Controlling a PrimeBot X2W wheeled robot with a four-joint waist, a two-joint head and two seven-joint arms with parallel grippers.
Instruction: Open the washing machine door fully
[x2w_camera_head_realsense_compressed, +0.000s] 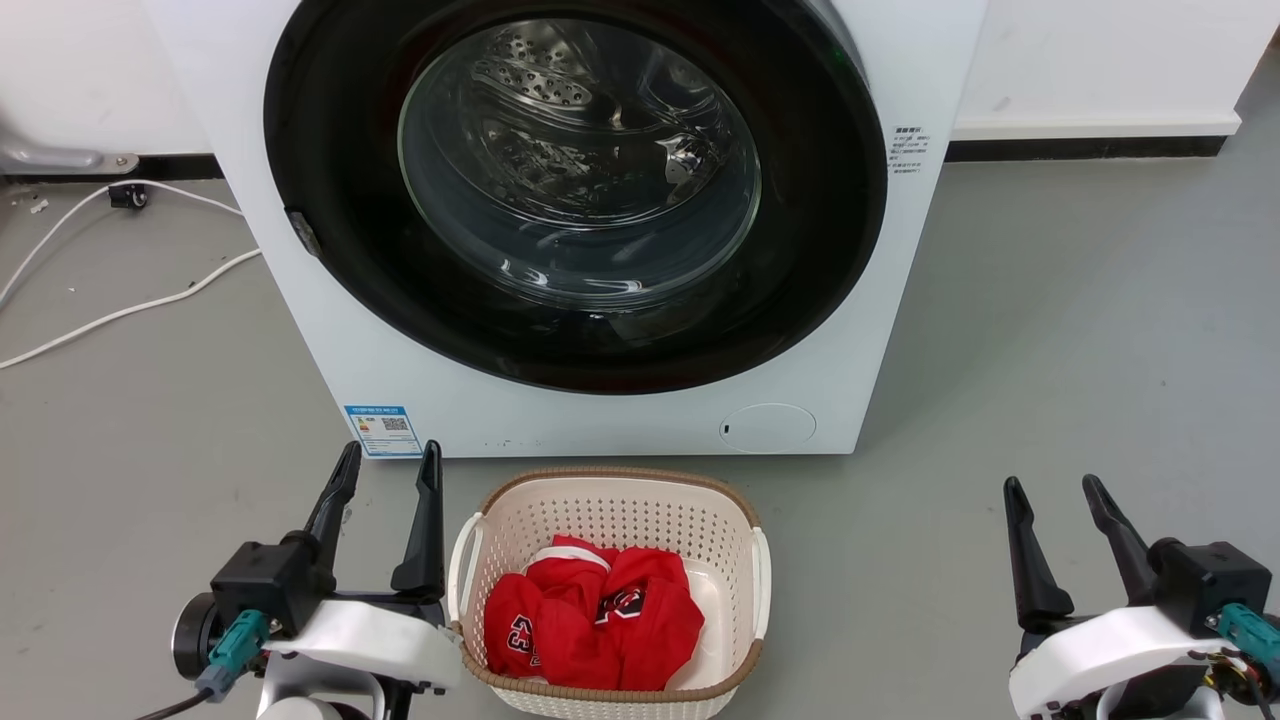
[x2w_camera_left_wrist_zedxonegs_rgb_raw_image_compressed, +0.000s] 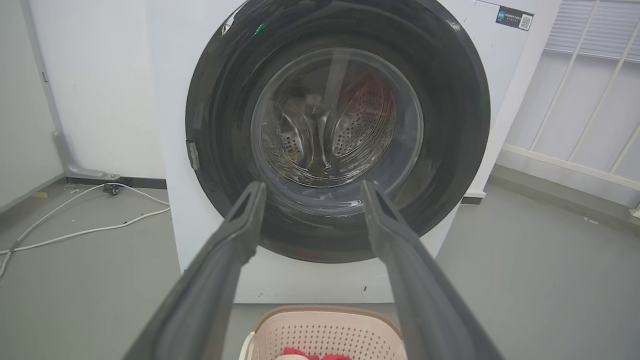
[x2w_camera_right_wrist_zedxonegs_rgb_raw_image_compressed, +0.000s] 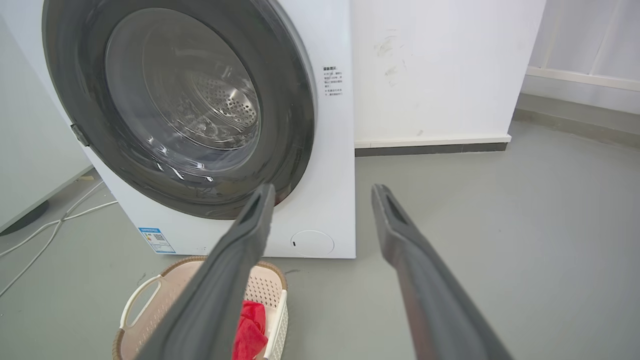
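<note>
head view has the washing machine door (x2w_camera_head_realsense_compressed: 578, 170) shut flush on the machine, both the left gripper (x2w_camera_head_realsense_compressed: 391, 447) and right gripper (x2w_camera_head_realsense_compressed: 1052, 482) low with fingers spread and empty, so i reckon one must reach its rim and pull, while the basket (x2w_camera_head_realsense_compressed: 500, 505) holds red clothing (x2w_camera_head_realsense_compressed: 600, 615).

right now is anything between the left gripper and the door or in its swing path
Nothing visible stands between the left gripper and the closed washing machine door. The laundry basket sits on the floor before the machine, seemingly below the door's swing.
</note>
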